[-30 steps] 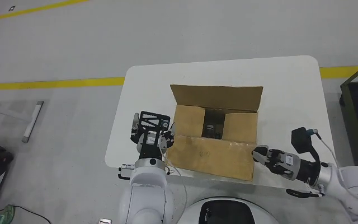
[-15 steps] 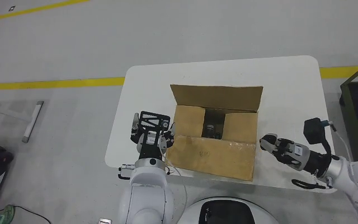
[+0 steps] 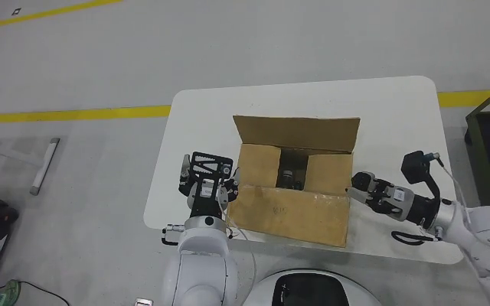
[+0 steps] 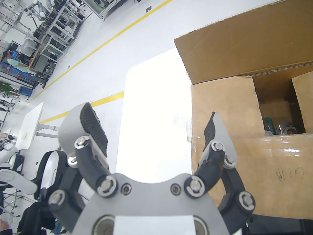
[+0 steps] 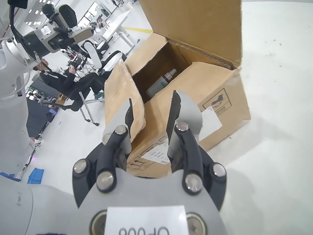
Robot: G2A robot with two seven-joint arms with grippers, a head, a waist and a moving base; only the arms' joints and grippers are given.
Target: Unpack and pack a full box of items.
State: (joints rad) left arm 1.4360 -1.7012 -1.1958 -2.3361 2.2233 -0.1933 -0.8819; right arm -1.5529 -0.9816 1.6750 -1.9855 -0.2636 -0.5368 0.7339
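Top view: the box [image 3: 295,203] stands mid-table [image 3: 398,107], inner flaps half shut, the right gripper [image 3: 357,183] just beside it.

Left wrist view: the left gripper [image 4: 149,118] is spread wide, clear of the cardboard.

Right wrist view: jaws apart by the front flap [image 5: 122,91]. I'd worry a push slides the box or folds that flap over the bottle [image 5: 160,83].

White tabletop, grey floor [image 3: 115,53], yellow line [image 3: 84,113].

On the table [image 3: 383,115], the box [image 3: 287,214] stands between left pincer [image 3: 208,162] and right pincer [image 3: 358,188].
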